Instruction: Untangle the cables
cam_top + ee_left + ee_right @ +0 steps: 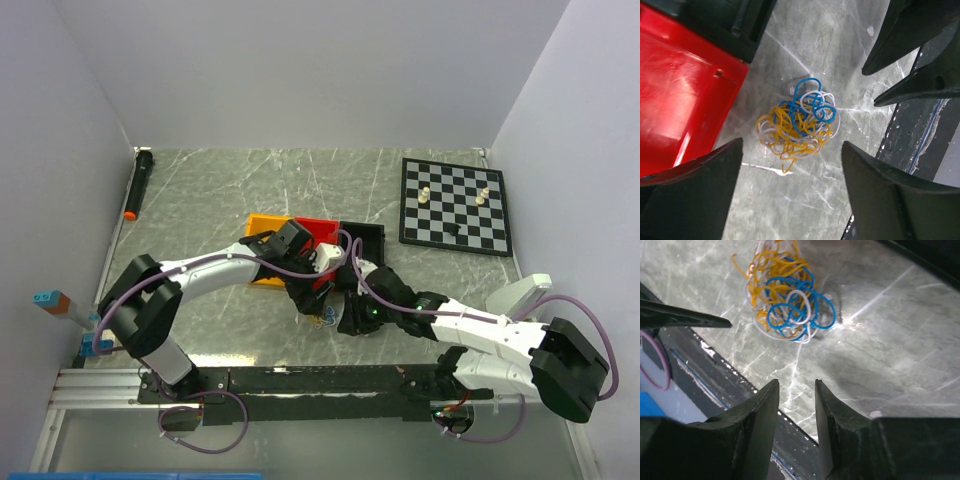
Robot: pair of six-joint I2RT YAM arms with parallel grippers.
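The cables (799, 120) are one small tangle of thin yellow, blue and white wires lying on the marble tabletop; they also show in the right wrist view as the cables (787, 295) and from above as the cables (322, 319). My left gripper (792, 142) hangs just above them, jaws wide open, the tangle just beyond its fingertips and untouched. My right gripper (796, 382) faces the tangle from the other side, a short way off, its jaws narrowly parted with nothing between them. From above, the left gripper (308, 298) and the right gripper (350, 314) meet over the tangle.
A red bin (685, 85) stands right beside the tangle, with a yellow bin (263, 224) and a black bin (368, 236) on either side of it. A chessboard (455, 205) with a few pieces lies back right. A black marker (138, 185) lies far left. The dark base rail (715, 375) runs close by.
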